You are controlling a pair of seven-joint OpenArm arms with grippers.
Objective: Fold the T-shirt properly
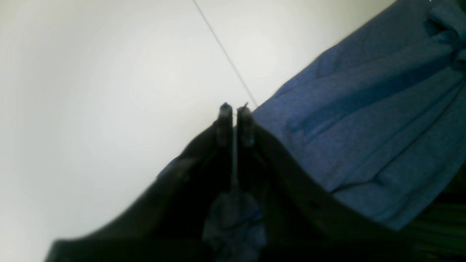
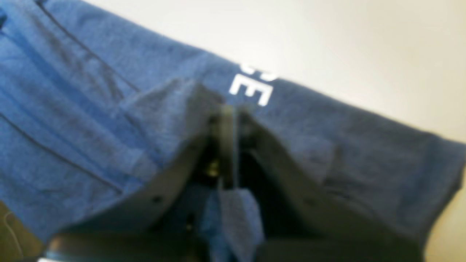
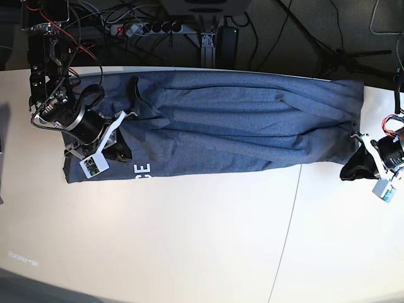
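1. Left wrist view: the left gripper (image 1: 235, 108) sits at lower centre of the frame, its two dark jaws pressed together with only a thin slit between them. A scrap of blue cloth shows between the jaws near the bottom edge, so it appears to be pinching the T-shirt (image 1: 371, 120), which spreads across the right half of the frame. The white table (image 1: 91, 91) fills the left, with a thin dark seam (image 1: 224, 51) running down from the top centre.

2. Right wrist view: blurred. The right gripper (image 2: 227, 112) is at centre, jaws closed together, with a fold of blue fabric caught between them low in the frame. The T-shirt (image 2: 91, 109) covers the left and middle; white letters (image 2: 253, 91) sit just above the jaw tips.

3. Base view: the T-shirt (image 3: 252, 126) lies as a long band across the upper half of the table (image 3: 189, 240). The right gripper (image 3: 123, 151) is on its left end; the left gripper (image 3: 355, 165) is at its right end.
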